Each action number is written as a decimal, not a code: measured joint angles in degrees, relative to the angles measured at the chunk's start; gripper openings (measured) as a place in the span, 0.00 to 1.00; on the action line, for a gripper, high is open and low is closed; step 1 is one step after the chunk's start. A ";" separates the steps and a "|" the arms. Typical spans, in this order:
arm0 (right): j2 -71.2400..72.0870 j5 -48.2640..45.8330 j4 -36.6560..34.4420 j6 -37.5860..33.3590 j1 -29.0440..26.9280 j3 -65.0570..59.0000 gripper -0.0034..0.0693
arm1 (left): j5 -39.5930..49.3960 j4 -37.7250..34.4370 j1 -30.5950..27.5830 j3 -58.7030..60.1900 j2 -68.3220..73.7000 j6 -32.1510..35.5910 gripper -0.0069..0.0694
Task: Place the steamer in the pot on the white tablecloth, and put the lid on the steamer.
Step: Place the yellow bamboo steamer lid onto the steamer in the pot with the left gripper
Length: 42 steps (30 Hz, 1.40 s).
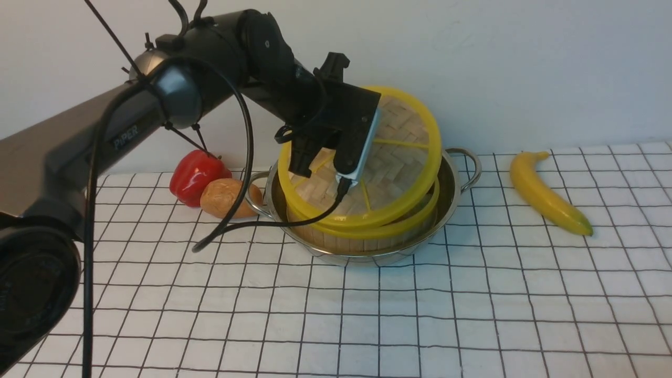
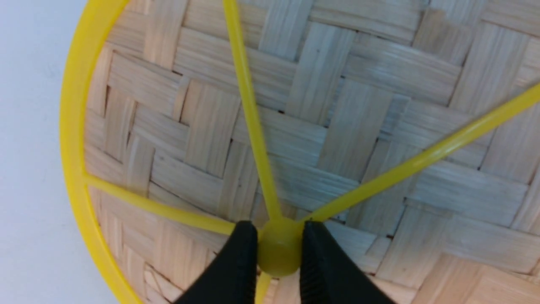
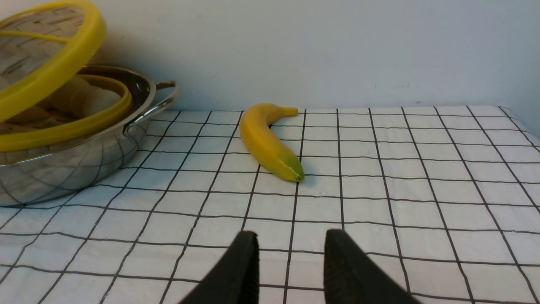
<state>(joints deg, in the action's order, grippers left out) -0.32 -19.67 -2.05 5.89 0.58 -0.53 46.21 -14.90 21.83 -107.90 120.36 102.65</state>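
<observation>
L gripper (image 2: 279, 231) pinches lid (image 1: 400, 131) by ctr knob, lid tilted over steamer (image 1: 357, 242) in pot (image 1: 452, 209), near edge down by steamer rim, far edge up, so it needs levelling; R gripper (image 3: 291, 241) spread, empty, off by banana (image 3: 266, 141).

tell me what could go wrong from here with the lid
1. The left gripper pinches the lid only by its small centre knob, so the lid could swivel or slip out.
2. The lid hangs tilted over the steamer. Its low edge may catch the steamer's yellow rim and seat askew, or nudge the steamer inside the pot.
</observation>
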 joint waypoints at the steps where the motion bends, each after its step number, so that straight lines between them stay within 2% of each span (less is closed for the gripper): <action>1: 0.00 0.00 0.00 0.00 0.00 0.00 0.38 | 0.00 -0.08 0.00 0.00 0.00 0.00 0.25; 23: 0.00 0.00 0.00 0.00 0.00 0.00 0.38 | -7.17 -0.84 0.00 -0.31 5.76 1.92 0.25; 26: 0.00 0.00 0.00 0.00 0.00 0.00 0.38 | -9.69 -2.10 0.00 -0.31 5.77 2.36 0.16; 29: 0.00 0.00 0.00 0.00 0.00 0.00 0.38 | -9.91 -2.44 0.23 -0.31 5.77 2.53 0.12; 38: 0.00 0.00 0.00 0.00 0.00 0.00 0.38 | -9.93 -1.70 2.04 -0.31 5.77 2.53 0.10; 42: 0.00 0.00 0.00 0.00 0.00 0.00 0.38 | -13.00 -0.32 2.15 -0.31 5.77 1.28 0.11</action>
<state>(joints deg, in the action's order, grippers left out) -0.32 -19.67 -2.05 5.89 0.58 -0.53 33.21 -15.22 23.98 -108.20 126.13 103.93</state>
